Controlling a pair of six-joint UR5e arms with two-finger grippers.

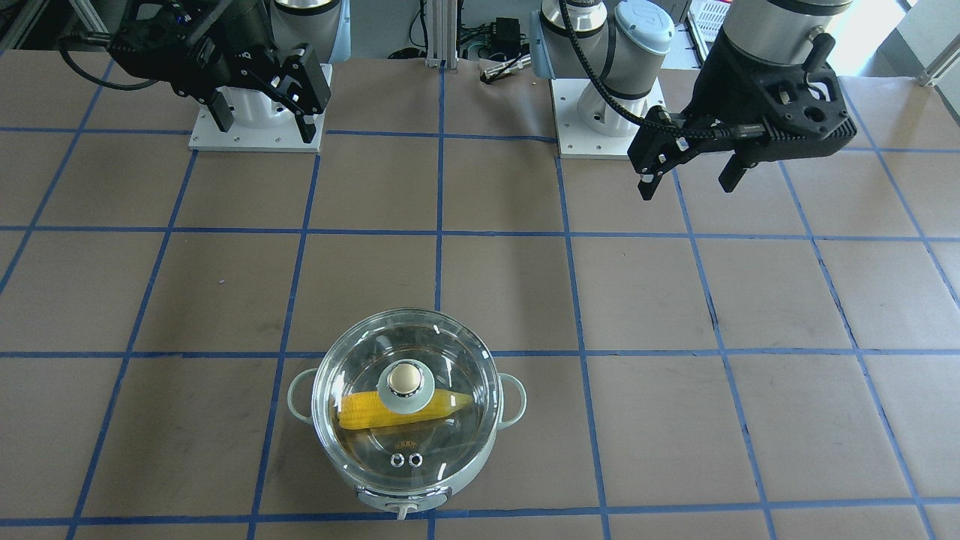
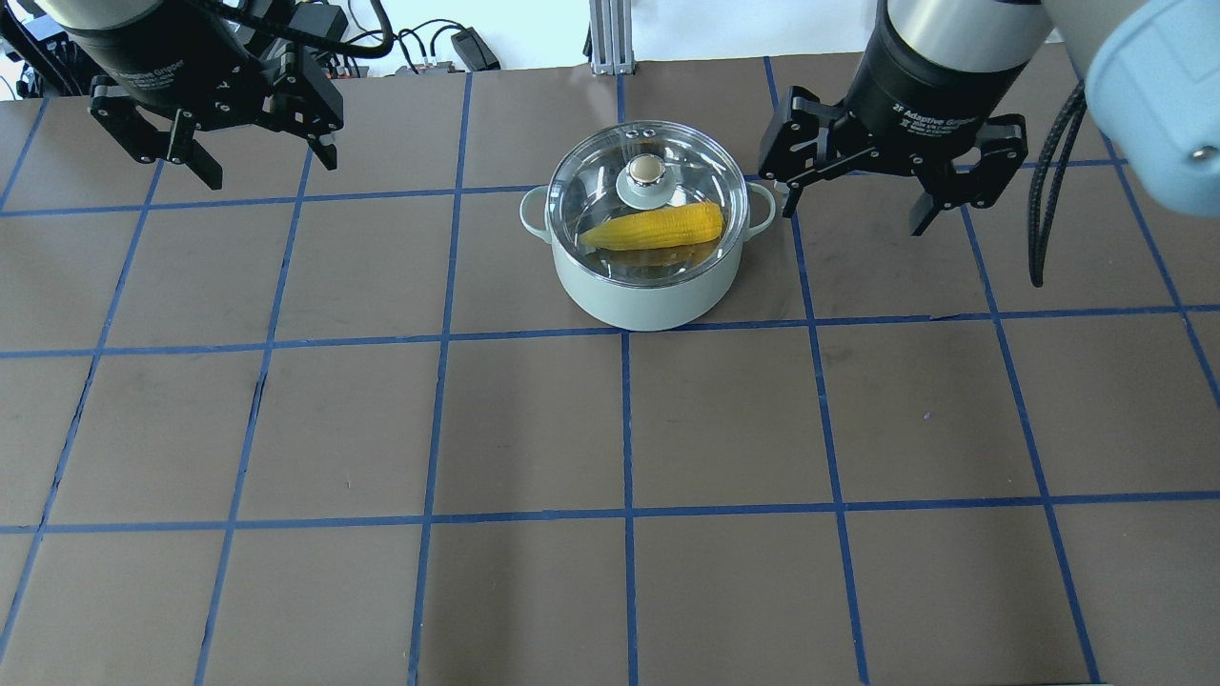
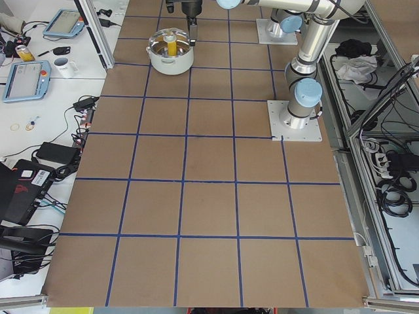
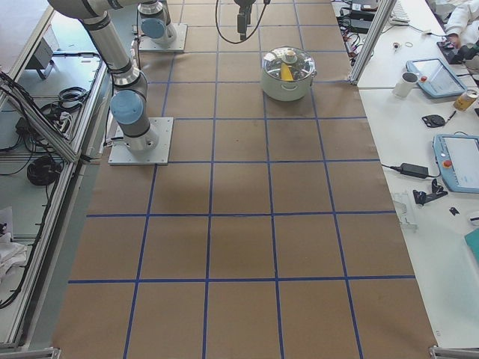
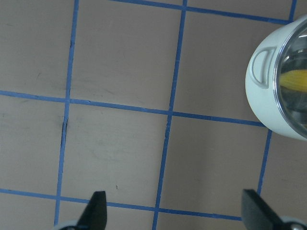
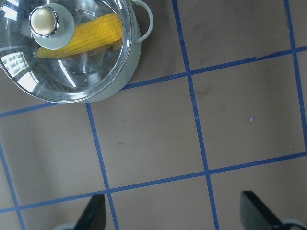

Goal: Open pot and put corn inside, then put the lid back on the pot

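While both arms hung raised over the brown paper-covered table (image 2: pixel 724 419) with its blue tape grid, the round pale mint-green pot (image 2: pixel 639 295) stood on the surface between them. Its clear domed glass lid (image 2: pixel 646 171) with a beige ball knob sat seated on the rim. Beneath the glass, the bright yellow corn cob (image 2: pixel 658 227) lay on its side inside. The left gripper (image 2: pixel 267 167) pointed downward, well apart from the pot, fingers spread wide and holding nothing. The right gripper (image 2: pixel 853 214) hung off the pot's other side, likewise spread wide and empty.
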